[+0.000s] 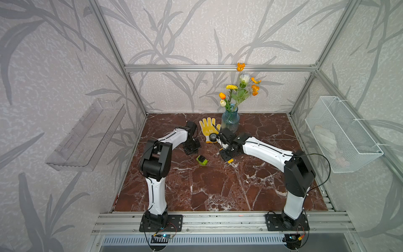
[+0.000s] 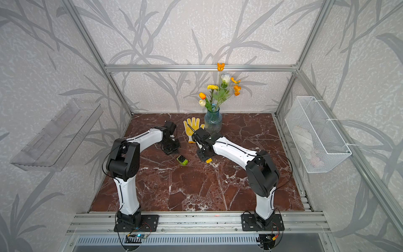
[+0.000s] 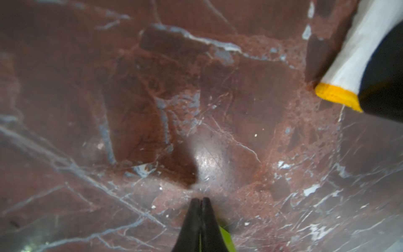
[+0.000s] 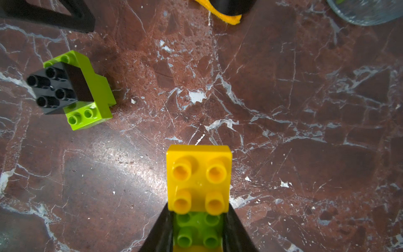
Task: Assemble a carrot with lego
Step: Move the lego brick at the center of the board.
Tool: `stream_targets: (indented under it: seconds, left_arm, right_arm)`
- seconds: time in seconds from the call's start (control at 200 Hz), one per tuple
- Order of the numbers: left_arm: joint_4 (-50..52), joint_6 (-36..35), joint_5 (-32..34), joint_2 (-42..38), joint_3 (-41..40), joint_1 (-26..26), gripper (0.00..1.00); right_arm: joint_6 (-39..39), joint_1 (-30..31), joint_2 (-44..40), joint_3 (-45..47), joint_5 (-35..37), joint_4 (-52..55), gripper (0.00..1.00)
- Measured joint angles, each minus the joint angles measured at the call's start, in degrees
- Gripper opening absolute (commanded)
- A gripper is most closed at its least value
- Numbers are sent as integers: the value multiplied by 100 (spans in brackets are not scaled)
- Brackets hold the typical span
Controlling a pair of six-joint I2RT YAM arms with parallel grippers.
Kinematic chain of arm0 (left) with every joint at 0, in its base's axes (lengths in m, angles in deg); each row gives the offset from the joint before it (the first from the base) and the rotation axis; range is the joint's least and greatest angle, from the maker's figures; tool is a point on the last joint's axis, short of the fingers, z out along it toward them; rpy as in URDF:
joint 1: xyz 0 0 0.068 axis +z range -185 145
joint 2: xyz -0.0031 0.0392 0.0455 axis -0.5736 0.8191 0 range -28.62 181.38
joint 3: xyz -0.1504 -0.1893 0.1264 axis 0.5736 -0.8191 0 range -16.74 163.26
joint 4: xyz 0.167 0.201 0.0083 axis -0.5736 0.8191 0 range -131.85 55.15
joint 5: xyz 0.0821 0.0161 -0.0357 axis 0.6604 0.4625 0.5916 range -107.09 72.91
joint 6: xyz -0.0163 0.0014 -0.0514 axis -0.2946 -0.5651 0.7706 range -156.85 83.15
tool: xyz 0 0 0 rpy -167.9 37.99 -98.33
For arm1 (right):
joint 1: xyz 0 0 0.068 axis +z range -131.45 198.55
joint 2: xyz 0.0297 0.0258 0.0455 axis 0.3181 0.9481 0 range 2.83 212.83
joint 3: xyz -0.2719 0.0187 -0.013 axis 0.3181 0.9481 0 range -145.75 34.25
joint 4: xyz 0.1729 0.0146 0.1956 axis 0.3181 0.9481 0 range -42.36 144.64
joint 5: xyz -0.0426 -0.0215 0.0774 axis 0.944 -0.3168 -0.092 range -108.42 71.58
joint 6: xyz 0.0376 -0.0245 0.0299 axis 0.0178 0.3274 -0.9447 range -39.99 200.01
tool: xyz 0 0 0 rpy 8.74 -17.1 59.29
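The right tool (image 4: 198,215) grips a brick stack (image 4: 198,179), yellow-orange joined to lime-green. The left tool (image 3: 201,199) is pinched together, empty. The green-and-black cluster (image 4: 72,91) sits apart on the table (image 4: 283,109). Best to square the stack over it before pressing, with the left tool bracing.

glossy plastic lego (image 4: 198,179); polished marble-look table (image 4: 283,109); knit cloth glove (image 1: 207,126); glass vase (image 1: 230,121).
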Motion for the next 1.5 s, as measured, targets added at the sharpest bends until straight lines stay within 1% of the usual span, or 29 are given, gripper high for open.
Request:
stream_targets:
  seconds: [0.35,0.77,1.09,1.499]
  left_arm:
    - [-48,186,-4,0,-46,-389,5]
    - [-166,448,-109,-17,-313,-662,4]
    - [-369,835,-177,-315,-787,-879,5]
    - [-396,1250,-155,-817,-1482,-918,5]
  right_arm:
    - [0,-42,-17,83,-103,-160,31]
    - [0,-44,-24,175,-199,-219,31]
    - [0,-44,-24,289,-306,-280,31]
    - [28,7,-76,459,-509,-330,31]
